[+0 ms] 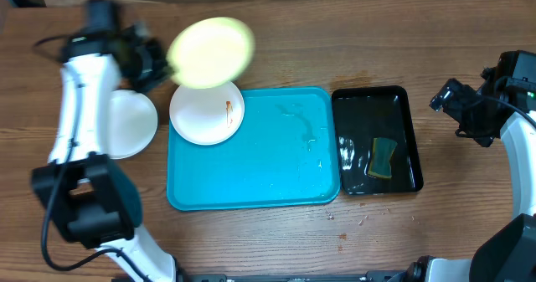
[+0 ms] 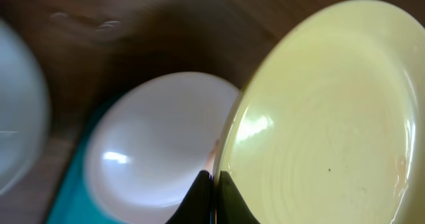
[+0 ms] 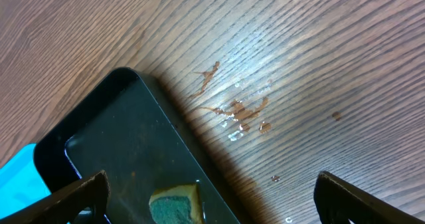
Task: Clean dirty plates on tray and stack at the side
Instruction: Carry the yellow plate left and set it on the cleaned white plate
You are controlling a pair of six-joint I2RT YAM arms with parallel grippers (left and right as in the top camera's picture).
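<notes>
- Three round shallow plates can be seen: a pale yellow-green plate [image 1: 211, 52], a white plate with a small reddish-orange smear [image 1: 207, 112], and a second, plain white plate [image 1: 134, 123].
- The yellow-green one is held tilted, up off the wooden bench [image 1: 251, 248], above the far left corner of the big turquoise-blue rectangular plastic tray [image 1: 251, 165]. It's pretty blurred from overhead.
- The left gripper [image 2: 214, 184] is seen in its wrist view with the dark fingers pinched tight on that plate's rim.
- The smeared white plate is sat in the tray's far left corner.
- The plain white plate is laid on the bench just left of the tray, partly hidden by the left arm.
- The right gripper [image 3: 212, 197] is hung over the bench with its fingers spread wide and nothing between them, near a corner of the narrow glossy black tray [image 1: 377, 115].
- A yellow-and-green sponge [image 1: 383, 158] is laid inside the black tray.
- Some wet reddish-brown smears [image 3: 236, 108] are spotted on the bench beside the black tray.
</notes>
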